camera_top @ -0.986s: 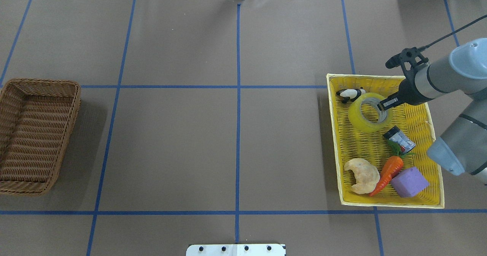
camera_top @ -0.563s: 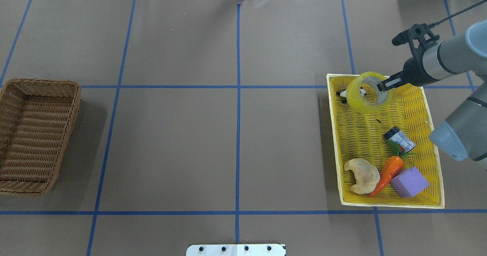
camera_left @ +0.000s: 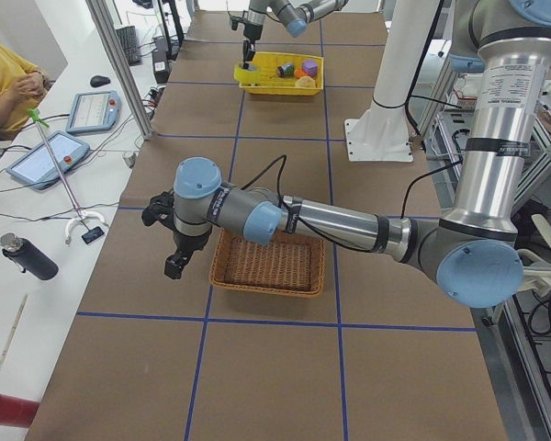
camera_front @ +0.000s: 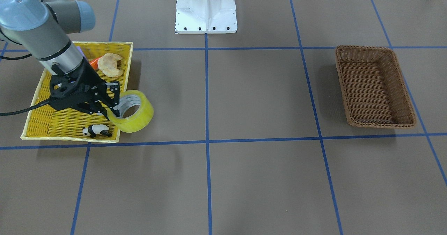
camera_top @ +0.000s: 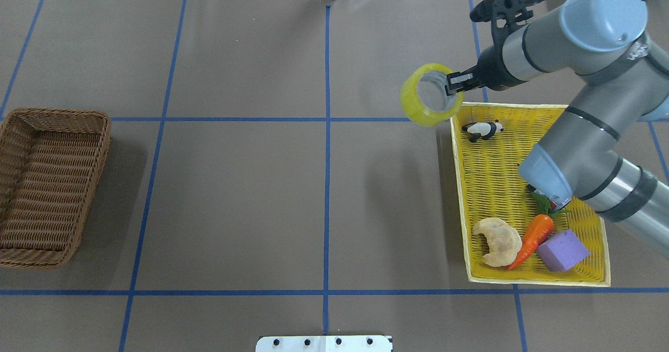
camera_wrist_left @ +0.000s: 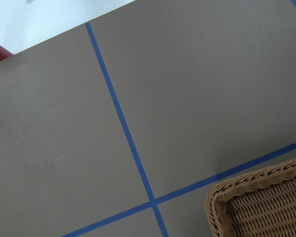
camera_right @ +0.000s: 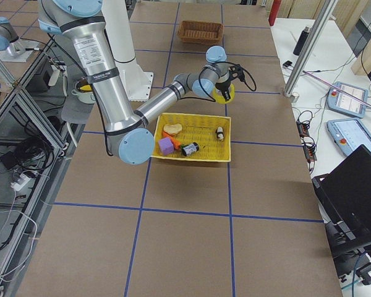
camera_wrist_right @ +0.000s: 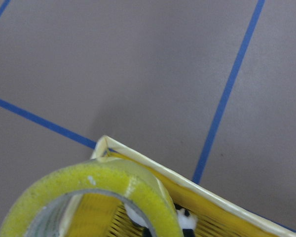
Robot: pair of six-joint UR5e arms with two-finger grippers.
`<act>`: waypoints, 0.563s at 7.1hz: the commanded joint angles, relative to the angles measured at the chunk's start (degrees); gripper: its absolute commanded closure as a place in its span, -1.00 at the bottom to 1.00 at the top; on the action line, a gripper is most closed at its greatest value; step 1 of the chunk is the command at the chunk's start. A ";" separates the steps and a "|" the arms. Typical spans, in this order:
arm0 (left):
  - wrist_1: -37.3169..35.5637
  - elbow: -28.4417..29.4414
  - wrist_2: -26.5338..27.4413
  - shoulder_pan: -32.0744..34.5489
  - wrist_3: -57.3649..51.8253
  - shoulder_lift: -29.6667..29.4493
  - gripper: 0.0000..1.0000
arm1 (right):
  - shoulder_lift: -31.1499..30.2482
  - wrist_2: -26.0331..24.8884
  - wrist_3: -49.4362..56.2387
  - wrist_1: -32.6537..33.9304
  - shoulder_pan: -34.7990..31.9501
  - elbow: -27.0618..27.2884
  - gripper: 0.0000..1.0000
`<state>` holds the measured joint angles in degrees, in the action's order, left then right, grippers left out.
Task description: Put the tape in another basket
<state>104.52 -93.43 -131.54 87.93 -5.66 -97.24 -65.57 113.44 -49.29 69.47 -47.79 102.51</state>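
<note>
Brown table (camera_top: 235, 184), tape (camera_top: 417, 109) above yellow basket (camera_top: 491, 169) corner

right gripper (camera_top: 453, 82) aloft, clamped on tape (camera_top: 415, 112) wall | left gripper (camera_left: 174, 266) pointing down, grip unreadable

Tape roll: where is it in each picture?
Front camera: tape lower left, at yellow tray's corner.
Overhead: tape upper right, just off the tray.
Left side: far top, too small to tell.
Right side: tape upper middle, beyond the tray.
Left wrist: absent.
Right wrist: tape bottom left.
Shared landmark: the yellow tray.
</note>
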 commanded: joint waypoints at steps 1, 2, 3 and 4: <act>5.32 1.49 -6.32 -0.30 3.44 0.12 -0.98 | 6.48 -12.13 -10.79 -0.21 8.47 -1.77 1.00; 9.52 1.41 -6.71 -1.87 8.34 -0.06 -0.98 | 8.94 -16.10 -13.00 -0.56 11.03 -2.92 1.00; 17.48 1.49 -6.71 -4.06 12.65 -0.23 -0.98 | 10.97 -20.23 -14.50 -0.74 12.79 -3.80 1.00; 25.04 1.49 -6.62 -7.39 20.09 -0.93 -0.98 | 12.47 -24.36 -14.69 -2.22 14.55 -4.59 1.00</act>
<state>120.97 -91.99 -138.01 83.84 6.99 -97.58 -55.30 94.24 -62.87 68.47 -35.61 98.98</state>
